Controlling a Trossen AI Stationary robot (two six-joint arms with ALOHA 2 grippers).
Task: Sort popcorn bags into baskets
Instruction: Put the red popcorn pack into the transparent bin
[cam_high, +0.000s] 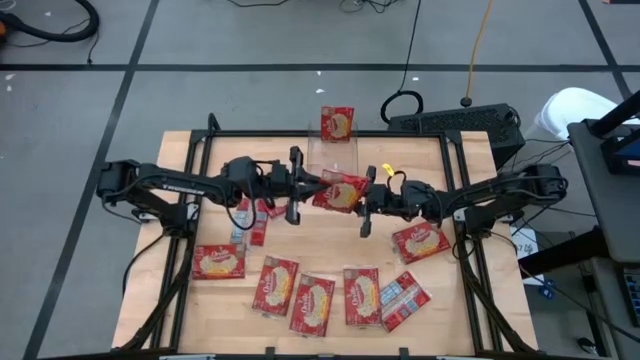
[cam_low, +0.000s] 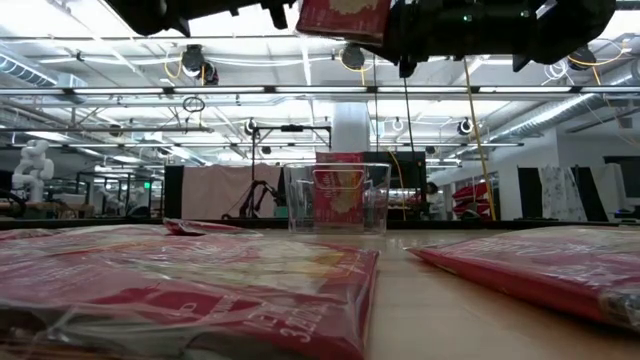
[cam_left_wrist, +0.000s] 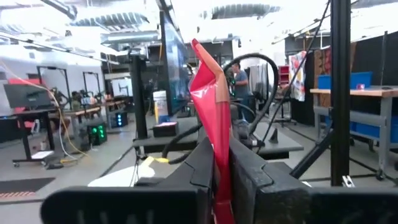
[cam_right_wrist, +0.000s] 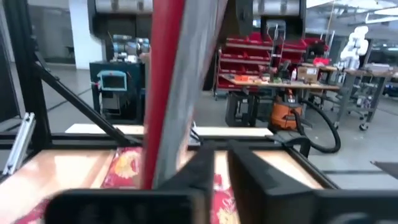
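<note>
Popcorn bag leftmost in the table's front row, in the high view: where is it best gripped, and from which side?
Probably its front long edge, from above: the popcorn bag lies flat with bare table before that edge, while a neighbouring bag lies close on its right. The left gripper, holding another bag, is nearer.

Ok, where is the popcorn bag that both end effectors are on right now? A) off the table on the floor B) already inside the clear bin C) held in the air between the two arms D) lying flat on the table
C: the high view shows the popcorn bag between the left end effector and the right end effector, and the low view shows it well above the table.
</note>
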